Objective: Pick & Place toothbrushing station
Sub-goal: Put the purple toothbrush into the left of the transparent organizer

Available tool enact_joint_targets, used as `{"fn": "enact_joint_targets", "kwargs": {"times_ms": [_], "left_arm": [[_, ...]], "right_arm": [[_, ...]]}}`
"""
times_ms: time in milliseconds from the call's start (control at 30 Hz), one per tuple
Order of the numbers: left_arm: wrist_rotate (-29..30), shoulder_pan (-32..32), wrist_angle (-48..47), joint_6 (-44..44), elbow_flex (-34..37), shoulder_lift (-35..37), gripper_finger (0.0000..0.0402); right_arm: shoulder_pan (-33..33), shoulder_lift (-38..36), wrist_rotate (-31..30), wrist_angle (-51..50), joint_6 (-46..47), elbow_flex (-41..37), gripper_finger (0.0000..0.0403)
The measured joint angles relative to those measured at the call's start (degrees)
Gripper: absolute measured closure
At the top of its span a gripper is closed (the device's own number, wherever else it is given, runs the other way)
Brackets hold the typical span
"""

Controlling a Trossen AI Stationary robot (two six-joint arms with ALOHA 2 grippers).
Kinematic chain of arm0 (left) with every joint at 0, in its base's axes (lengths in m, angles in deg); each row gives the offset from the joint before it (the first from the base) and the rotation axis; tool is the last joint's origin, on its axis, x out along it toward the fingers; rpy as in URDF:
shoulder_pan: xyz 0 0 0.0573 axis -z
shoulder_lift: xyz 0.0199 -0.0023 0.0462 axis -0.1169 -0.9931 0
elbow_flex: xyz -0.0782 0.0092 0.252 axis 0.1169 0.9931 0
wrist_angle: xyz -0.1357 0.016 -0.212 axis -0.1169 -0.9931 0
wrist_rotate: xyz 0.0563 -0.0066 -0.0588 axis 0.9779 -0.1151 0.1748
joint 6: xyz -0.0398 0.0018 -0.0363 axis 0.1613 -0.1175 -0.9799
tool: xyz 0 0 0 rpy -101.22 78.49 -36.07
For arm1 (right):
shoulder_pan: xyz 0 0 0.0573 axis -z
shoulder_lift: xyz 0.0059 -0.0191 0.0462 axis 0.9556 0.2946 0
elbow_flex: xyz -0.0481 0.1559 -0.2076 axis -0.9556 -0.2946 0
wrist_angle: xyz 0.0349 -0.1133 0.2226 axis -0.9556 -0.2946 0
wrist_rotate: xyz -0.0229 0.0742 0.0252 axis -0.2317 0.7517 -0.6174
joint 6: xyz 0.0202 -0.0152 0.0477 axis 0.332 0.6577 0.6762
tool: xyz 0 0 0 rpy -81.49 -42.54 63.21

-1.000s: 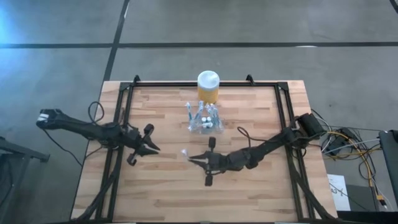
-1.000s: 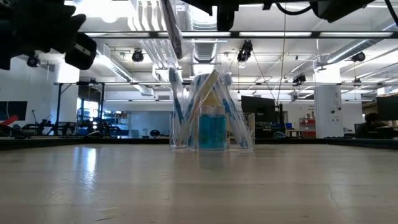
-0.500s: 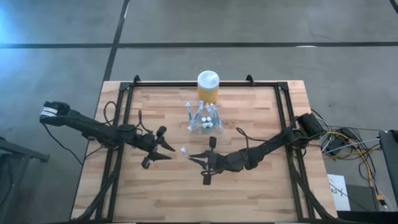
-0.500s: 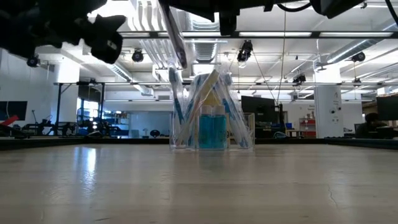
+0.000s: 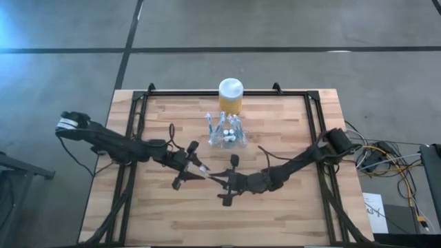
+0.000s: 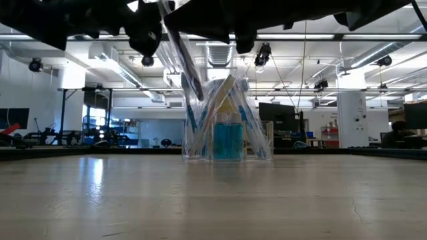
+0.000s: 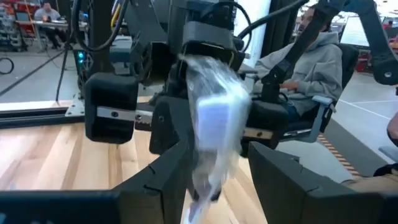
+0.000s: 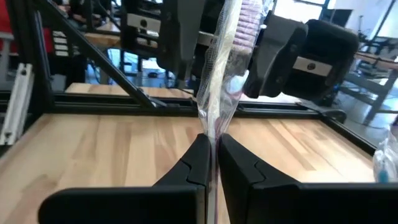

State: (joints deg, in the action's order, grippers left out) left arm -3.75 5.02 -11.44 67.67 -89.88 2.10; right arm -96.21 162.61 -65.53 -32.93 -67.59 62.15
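Right jaws (image 5: 219,180), raised above the middle of the desk (image 5: 275,213), are pinched shut on a wrapped toothbrush (image 8: 219,93), which rises tilted between the fingers (image 8: 186,163). Left jaws (image 5: 200,173) face them closely, partly open to either side of the toothbrush's upper end without gripping it; their fingers (image 7: 168,171) flank the wrapper. Beyond both jaws stands the toothbrushing station (image 5: 225,132), a clear holder (image 6: 227,123) containing upright brushes and a blue item, resting on the desk. Just behind the station stands a yellow jar (image 5: 231,96) with a white lid. A seated person (image 7: 305,62) appears past the desk.
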Motion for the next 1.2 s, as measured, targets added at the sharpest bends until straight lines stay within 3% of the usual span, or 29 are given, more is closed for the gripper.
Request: {"fn": "enact_joint_targets", "kwargs": {"times_ms": [400,533,667,800,933,1200], "left_arm": [[-0.4,0.0,0.3,0.3,-1.6,-3.8,0.0235],[0.1,0.2,0.3,0.1,-2.1,-4.0,0.0282],[0.7,0.4,0.4,0.3,-2.4,-3.9,0.0371],[0.8,0.9,0.5,1.1,-2.5,-3.8,0.0381],[0.9,1.1,0.5,1.9,-2.4,-3.5,0.0385],[1.4,1.2,0.2,2.3,-1.9,-2.5,0.0385]], "right_arm": [[-0.8,0.1,-2.8,0.3,-1.3,0.1,0.0388],[-0.9,0.1,-2.8,0.3,-1.4,0.2,0.0388],[-0.8,0.1,-2.9,0.3,-1.2,0.3,0.0387],[-0.8,0.1,-2.8,0.3,-1.0,0.3,0.0386],[-0.8,0.0,-2.6,0.1,2.8,0.4,0.0359],[-1.3,-2.4,-3.4,-2.7,1.3,0.2,0.0256]]}}
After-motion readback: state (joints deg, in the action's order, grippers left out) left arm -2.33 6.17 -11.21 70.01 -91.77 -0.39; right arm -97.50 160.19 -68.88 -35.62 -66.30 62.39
